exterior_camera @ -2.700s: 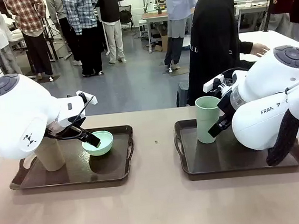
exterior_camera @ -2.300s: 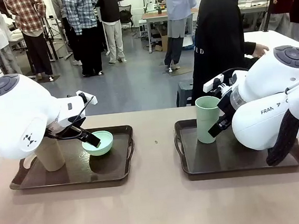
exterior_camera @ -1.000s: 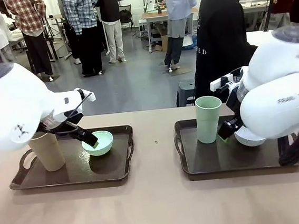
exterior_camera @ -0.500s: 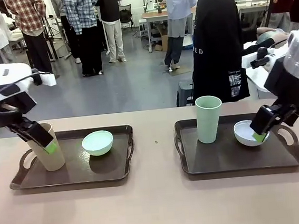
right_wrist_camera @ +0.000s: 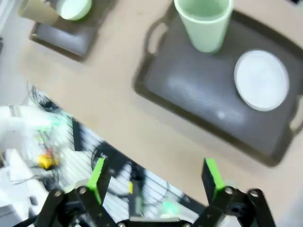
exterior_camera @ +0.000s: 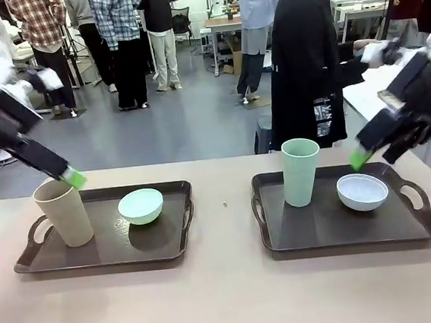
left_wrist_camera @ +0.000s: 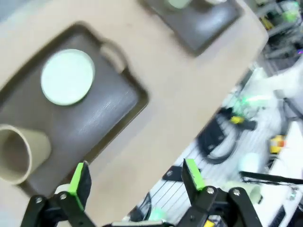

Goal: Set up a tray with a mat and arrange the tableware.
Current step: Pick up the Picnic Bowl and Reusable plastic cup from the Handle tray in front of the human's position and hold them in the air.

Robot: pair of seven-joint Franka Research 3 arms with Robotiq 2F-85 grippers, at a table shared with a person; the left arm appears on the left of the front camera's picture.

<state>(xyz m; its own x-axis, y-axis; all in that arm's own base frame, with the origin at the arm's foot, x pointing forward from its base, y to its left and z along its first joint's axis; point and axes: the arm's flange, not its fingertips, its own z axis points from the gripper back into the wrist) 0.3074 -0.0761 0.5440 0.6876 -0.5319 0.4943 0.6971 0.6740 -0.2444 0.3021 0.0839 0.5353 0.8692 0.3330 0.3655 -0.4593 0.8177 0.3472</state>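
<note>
Left gripper (left_wrist_camera: 135,165) spread, empty, high up, off to one side of tan cup (exterior_camera: 64,214); right gripper (right_wrist_camera: 154,164) spread too, well right of it. Sloppy swing could topple cup.

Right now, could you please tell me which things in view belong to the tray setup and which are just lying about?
Part of the job:
- left tray with tan cup and mint green bowl
- right tray with pale green cup and white bowl

Just lying about:
- small dark speck on the table, between the trays
- stool behind the table
</note>
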